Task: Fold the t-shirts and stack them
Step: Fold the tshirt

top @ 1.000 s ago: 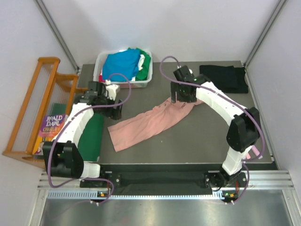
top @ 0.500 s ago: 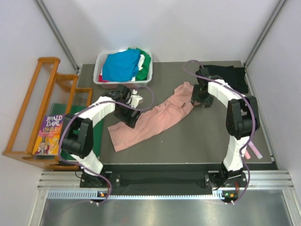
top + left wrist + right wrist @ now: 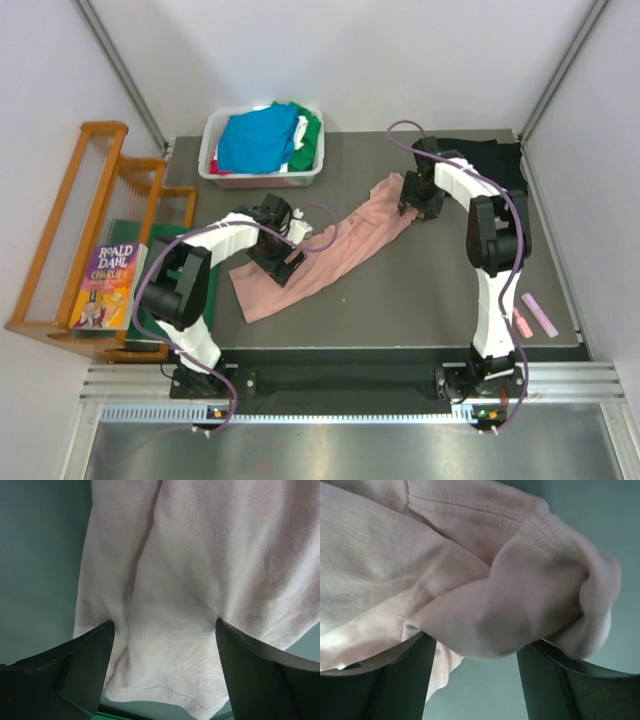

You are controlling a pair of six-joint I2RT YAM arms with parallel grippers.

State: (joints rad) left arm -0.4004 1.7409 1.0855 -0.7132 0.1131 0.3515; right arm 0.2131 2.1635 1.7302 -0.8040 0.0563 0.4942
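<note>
A dusty-pink t-shirt (image 3: 330,255) lies stretched out diagonally across the dark table. My left gripper (image 3: 283,262) is open over its lower-left part. In the left wrist view the pink cloth (image 3: 200,555) and its hem lie between the wide-apart fingers of my left gripper (image 3: 162,630). My right gripper (image 3: 415,205) is open at the shirt's upper-right end. In the right wrist view a bunched pink fold (image 3: 470,580) sits just above the gap of my right gripper (image 3: 475,645). A black shirt (image 3: 490,160) lies at the back right. Blue, green and white shirts (image 3: 258,138) fill a basket.
The white basket (image 3: 213,165) stands at the back left. A wooden rack (image 3: 80,220) with a book (image 3: 105,272) stands left of the table. A dark-green board (image 3: 217,295) lies at the left edge. Two pink pieces (image 3: 535,312) lie near the right edge.
My right gripper moved slightly right and down at the shirt's far end, and the shirt lies stretched much as before. My left gripper came down onto the shirt's lower-left part.
</note>
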